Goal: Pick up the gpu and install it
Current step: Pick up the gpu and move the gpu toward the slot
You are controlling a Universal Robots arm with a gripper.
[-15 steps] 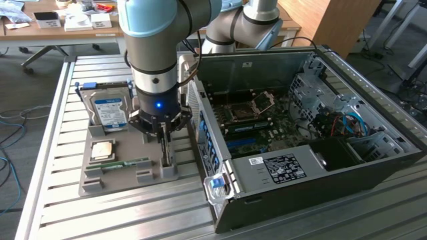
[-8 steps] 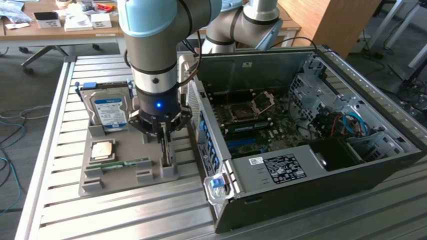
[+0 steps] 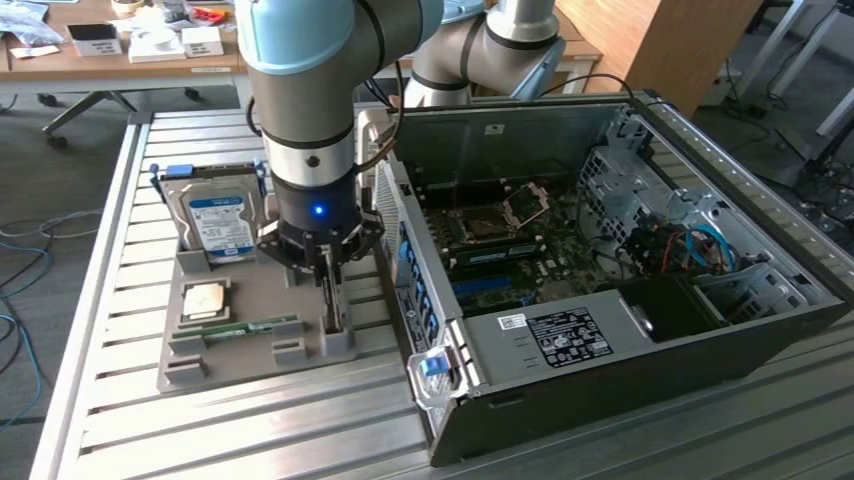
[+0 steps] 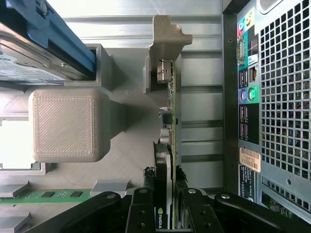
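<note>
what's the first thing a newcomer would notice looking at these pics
The robot's fingers are clamped on the gpu, which stands on edge in the grey holder tray. On the exterior view's right lies the open computer case, its motherboard exposed. A hard drive with a blue-white label stands at the tray's far end.

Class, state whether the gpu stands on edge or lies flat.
On edge: the gpu stands upright in the gray holder, the end effector closed on its top edge.
</note>
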